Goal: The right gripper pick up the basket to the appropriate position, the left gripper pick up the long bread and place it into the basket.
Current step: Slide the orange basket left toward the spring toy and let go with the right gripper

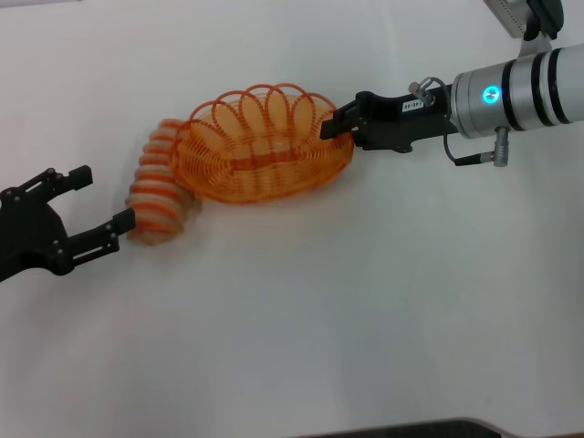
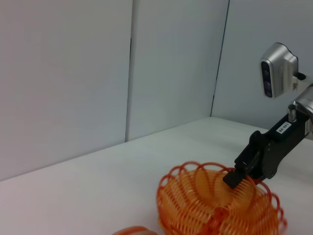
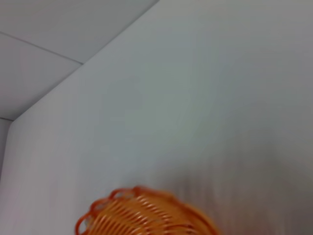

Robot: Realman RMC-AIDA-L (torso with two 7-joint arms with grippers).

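Note:
The orange wire basket (image 1: pixel 260 146) sits tilted on the white table, its left end resting against the long bread (image 1: pixel 160 187). My right gripper (image 1: pixel 334 126), black with a white label, is shut on the basket's right rim. In the left wrist view the right gripper (image 2: pixel 234 177) pinches the basket (image 2: pixel 220 203) at its rim, and a sliver of the bread (image 2: pixel 134 230) shows at the edge. The right wrist view shows the basket's rim (image 3: pixel 142 213). My left gripper (image 1: pixel 102 203) is open at the table's left, one fingertip (image 1: pixel 123 219) next to the bread's near end.
The white table (image 1: pixel 365 310) stretches around the basket. Grey wall panels (image 2: pixel 98 73) stand behind it in the left wrist view. The right arm's silver wrist and camera (image 2: pixel 279 68) hang over the table's right side.

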